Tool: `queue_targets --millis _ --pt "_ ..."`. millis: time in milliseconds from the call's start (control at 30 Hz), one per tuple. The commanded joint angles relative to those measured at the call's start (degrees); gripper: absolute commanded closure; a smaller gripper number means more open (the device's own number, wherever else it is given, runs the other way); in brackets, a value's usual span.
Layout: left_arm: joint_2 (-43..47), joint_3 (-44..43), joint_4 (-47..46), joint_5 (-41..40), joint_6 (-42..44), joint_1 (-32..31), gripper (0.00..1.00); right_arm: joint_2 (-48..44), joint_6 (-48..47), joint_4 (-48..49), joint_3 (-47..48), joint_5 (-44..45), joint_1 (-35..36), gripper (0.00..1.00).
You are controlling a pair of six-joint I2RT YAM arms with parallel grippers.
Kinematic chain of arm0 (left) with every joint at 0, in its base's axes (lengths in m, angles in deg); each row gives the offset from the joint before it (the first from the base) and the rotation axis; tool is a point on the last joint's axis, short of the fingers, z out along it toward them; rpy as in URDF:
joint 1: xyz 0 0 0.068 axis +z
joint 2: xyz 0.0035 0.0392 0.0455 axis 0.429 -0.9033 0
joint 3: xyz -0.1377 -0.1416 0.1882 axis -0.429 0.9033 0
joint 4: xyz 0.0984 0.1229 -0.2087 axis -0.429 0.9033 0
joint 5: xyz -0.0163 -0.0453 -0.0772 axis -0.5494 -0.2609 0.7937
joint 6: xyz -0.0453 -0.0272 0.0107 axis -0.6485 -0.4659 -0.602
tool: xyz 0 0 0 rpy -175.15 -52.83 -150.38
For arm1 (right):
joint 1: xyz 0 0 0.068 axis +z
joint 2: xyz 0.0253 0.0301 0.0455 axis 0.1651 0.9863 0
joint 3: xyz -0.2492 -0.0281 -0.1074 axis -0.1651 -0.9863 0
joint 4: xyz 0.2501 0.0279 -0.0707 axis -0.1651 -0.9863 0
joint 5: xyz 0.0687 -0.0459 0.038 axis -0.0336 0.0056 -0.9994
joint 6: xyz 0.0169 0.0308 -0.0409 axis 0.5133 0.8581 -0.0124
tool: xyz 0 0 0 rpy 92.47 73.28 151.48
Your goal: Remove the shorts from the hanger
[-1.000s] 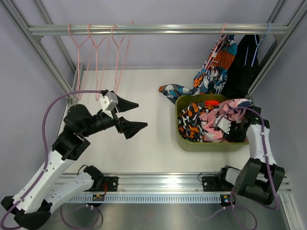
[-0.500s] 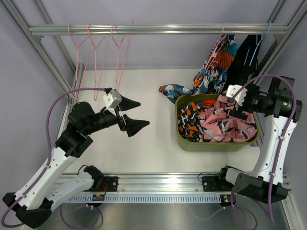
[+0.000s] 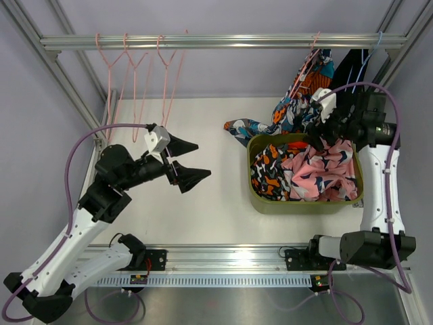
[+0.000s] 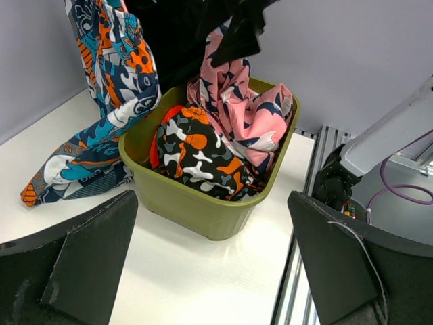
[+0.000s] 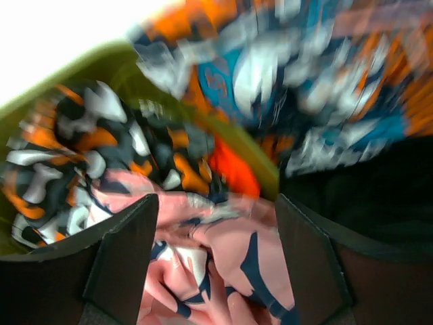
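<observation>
Right gripper: a second ago it was low in the bin, down among the fabric; it has since risen and moved back toward the rail. Fingers spread, nothing between them.
Left gripper: barely moved over the same second; hovers above the table, well apart from the bin. Fingers wide apart, empty.
Pink shorts: loose in the bin, on top of the pile, off any hanger.
Camouflage shorts: in the bin, left side, beside the pink pair.
Orange shorts: only a patch shows, low in the bin under the others.
Teal print shorts: hanging from the rail at right, lower end trailing onto the table behind the bin.
Black shorts: hanging just right of the teal pair.
Empty hangers: on the rail, left end.
Meaning for the task: the pink pair looks dropped off and done; two pairs remain hung. The right arm appears to be heading for one of them; which one cannot be told, as the wrist view is blurred.
</observation>
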Motion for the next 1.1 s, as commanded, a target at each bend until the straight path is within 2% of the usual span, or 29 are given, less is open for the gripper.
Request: queue_targets --millis 0,67,167,267,300,333,433,600,733,967,1067 --pt "2.3 2.1 -4.3 -0.9 -2.0 0.2 0.01 0.6 2.4 2.3 -3.5 12.5 0.4 0.24" --pt "3.1 3.5 -4.6 -2.3 -3.0 0.2 0.01 0.1 2.3 1.4 -4.9 18.1 0.4 0.27" --pt "4.1 4.9 -5.1 -3.4 -3.7 0.2 0.01 -2.2 0.8 -2.2 -7.4 21.7 0.4 0.35" --pt "4.2 6.0 -6.0 -3.7 -3.9 0.2 0.01 -7.7 -1.8 -3.9 -12.8 23.2 0.4 0.51" --pt "4.1 6.0 -6.1 -3.7 -3.8 0.2 0.01 -9.0 -2.3 -4.4 -15.4 23.2 0.4 0.6" --pt "3.5 5.8 -6.3 -3.4 -3.7 0.2 0.01 -10.1 -3.3 -5.7 -16.7 22.5 0.4 0.63" --pt "2.1 5.0 -6.3 -2.4 -3.1 0.2 0.01 -13.8 -2.3 -6.1 -21.5 21.6 0.4 0.78" --pt "0.6 4.1 -6.6 -1.3 -3.2 0.3 0.01 -10.2 5.1 -1.6 -26.6 22.4 0.4 0.8" --pt "-0.2 3.2 -6.8 -0.7 -4.4 0.3 0.01 -3.9 14.0 4.8 -28.3 24.0 0.9 0.88" --pt "0.3 4.2 -7.8 -1.8 -6.0 0.3 0.01 3.8 14.7 15.1 -35.6 29.0 5.2 0.91" --pt "0.5 4.4 -7.2 -3.6 -6.3 0.3 0.01 5.1 14.3 16.1 -37.2 30.1 5.6 0.87"
